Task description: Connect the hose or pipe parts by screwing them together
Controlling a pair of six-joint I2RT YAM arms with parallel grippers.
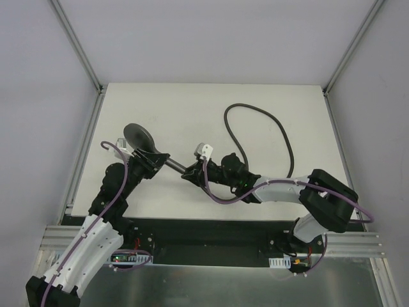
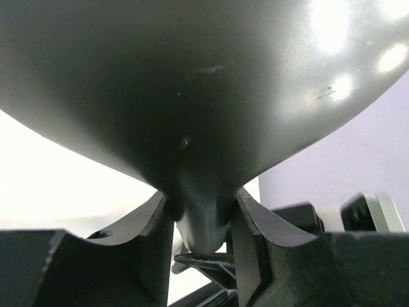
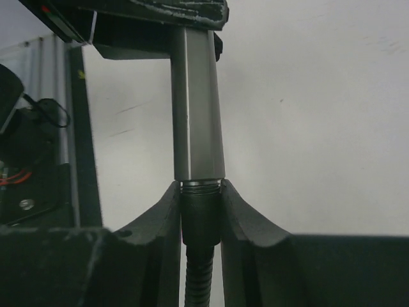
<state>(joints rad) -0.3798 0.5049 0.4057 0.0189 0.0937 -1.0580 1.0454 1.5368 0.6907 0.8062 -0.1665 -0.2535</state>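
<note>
1. A dark grey shower head (image 1: 139, 136) sits in the centre left of the overhead view, above a white table (image 1: 192, 102). Its round face is toward the upper left and its straight handle (image 1: 174, 165) slants down to the right.
2. The thin dark hose (image 1: 285, 137) lies on the table in the upper right. It forms a large open loop, then runs back toward the middle of the frame, where its end meets the tip of the handle.
3. In the right wrist view the handle (image 3: 197, 109) stands vertical in the centre. The hose's threaded fitting (image 3: 200, 214) sits directly under the handle's lower end, touching it, with a few thread rings visible at the joint. The ribbed hose (image 3: 198, 275) drops below to the bottom edge.
4. The right gripper (image 3: 200, 198) is clenched on that fitting, one dark finger pressed against each side.
5. In the left wrist view the shower head (image 2: 192, 83) fills the upper frame as a glossy grey dome. The left gripper (image 2: 199, 217) grasps its narrow neck, fingers tight on both sides.
6. Seen from above, the left gripper (image 1: 153, 160) points toward the upper right. Its arm rises from the lower left corner and bends at the elbow.
7. The right gripper (image 1: 195, 173) points left. Its arm stretches nearly level across the frame from a folded elbow at the right edge.
8. The two grippers face each other, close together along the handle's line.
</note>
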